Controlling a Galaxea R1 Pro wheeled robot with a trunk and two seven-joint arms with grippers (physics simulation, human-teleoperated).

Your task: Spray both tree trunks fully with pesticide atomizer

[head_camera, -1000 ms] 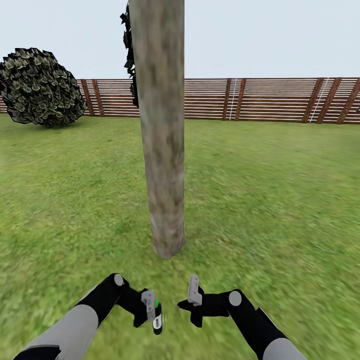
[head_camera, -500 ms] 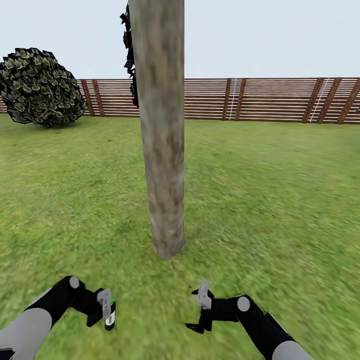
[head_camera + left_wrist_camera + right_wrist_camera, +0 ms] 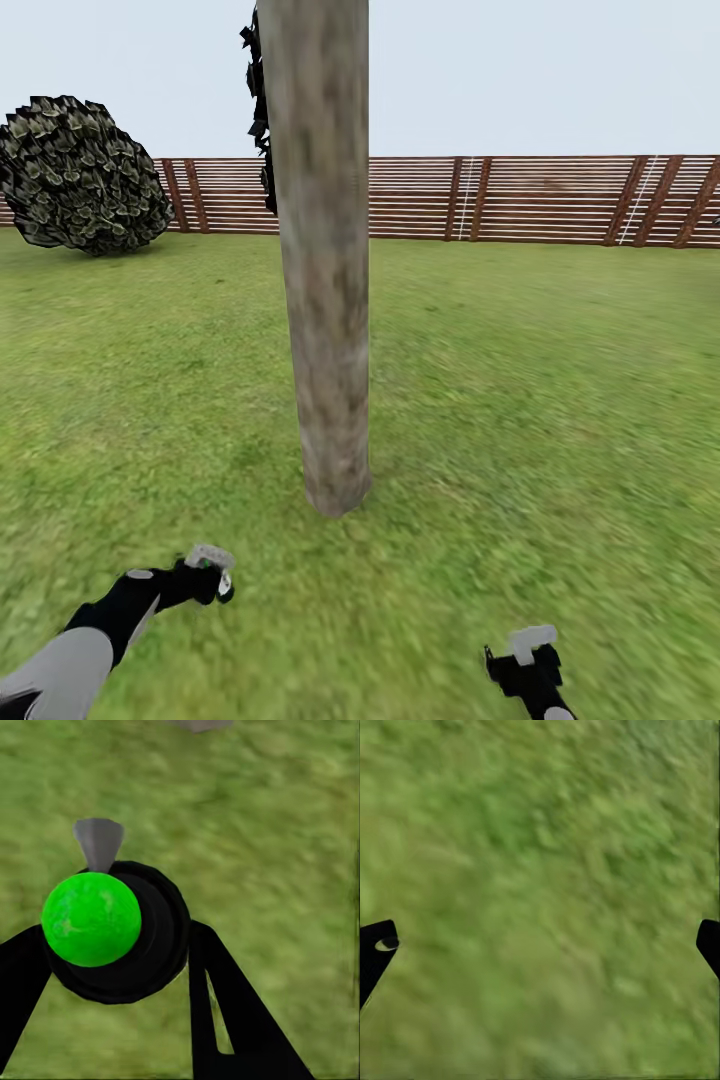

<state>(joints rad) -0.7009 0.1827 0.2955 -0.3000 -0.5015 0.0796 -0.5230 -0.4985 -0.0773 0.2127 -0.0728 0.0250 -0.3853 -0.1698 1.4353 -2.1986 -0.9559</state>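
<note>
The pesticide atomizer sits clamped between the 2 black fingers of the left gripper, low at the left of the head view, over the lawn and short of the tree trunk; the left wrist view shows it end-on as a black round body with a bright green cap and a small grey nozzle, detail the head view gives as little more than a dark shape with a green speck; the left arm reaches forward and slightly inward from the lower left corner, its forearm grey and its wrist black; the right gripper hangs low at the bottom edge, well apart from the left one; its wrist view has the 2 fingertips at opposite sides, spread wide with blurred grass between them; the trunk rises straight from the grass, mottled grey-brown, branchless; behind it runs a reddish-brown slatted fence, with 1 round dark bush at the left and pale sky above.
</note>
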